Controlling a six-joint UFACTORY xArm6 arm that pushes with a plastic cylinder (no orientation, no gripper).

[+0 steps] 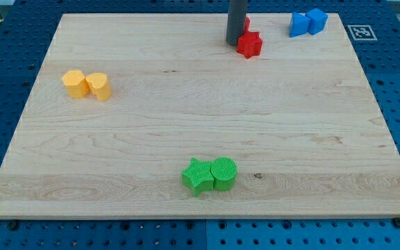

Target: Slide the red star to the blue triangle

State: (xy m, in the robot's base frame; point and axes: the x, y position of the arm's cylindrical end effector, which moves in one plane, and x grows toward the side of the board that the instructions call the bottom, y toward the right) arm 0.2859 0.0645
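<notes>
My tip [235,44] is a bare rod holding nothing; it touches the red star's [250,44] left side near the board's [186,139] top edge; the blue triangle [298,24] sits to the upper right, against a second blue block [317,21]. Risk, as I judge it: an off-centre push spins the star aside, or drives it off the top edge. No readable writing; only a square marker [360,32] at the top right.

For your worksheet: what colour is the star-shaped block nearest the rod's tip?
Red: the red star, right of my tip, in the camera view.
</notes>
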